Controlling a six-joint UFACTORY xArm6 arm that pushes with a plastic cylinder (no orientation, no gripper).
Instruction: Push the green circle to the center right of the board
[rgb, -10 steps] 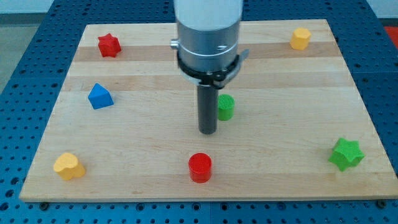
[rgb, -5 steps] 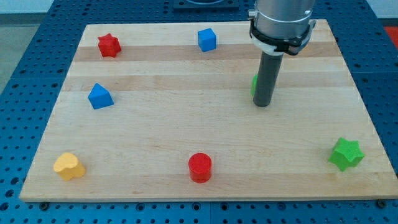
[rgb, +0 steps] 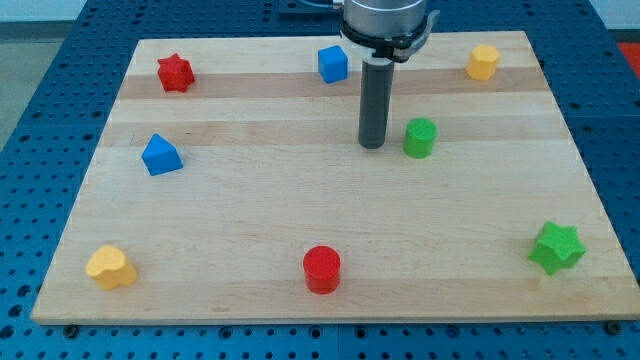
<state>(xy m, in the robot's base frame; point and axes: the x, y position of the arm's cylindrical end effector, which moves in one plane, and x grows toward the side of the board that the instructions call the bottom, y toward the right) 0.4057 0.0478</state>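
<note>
The green circle (rgb: 420, 137) stands on the wooden board (rgb: 250, 230), right of its middle and a little toward the view's top. My tip (rgb: 372, 145) is on the board just to the circle's left, with a small gap between them. The rod rises to the arm's silver collar at the view's top.
A blue cube (rgb: 333, 63) is at the top middle, a yellow block (rgb: 483, 61) at the top right, a red star (rgb: 174, 72) at the top left. A blue block (rgb: 160, 155) is at left, a yellow heart (rgb: 110, 267) bottom left, a red circle (rgb: 322, 269) bottom middle, a green star (rgb: 556, 247) bottom right.
The green circle has been pushed right and toward the view's top. My tip followed it right, then drew back to its left side, uncovering the circle and the blue cube.
</note>
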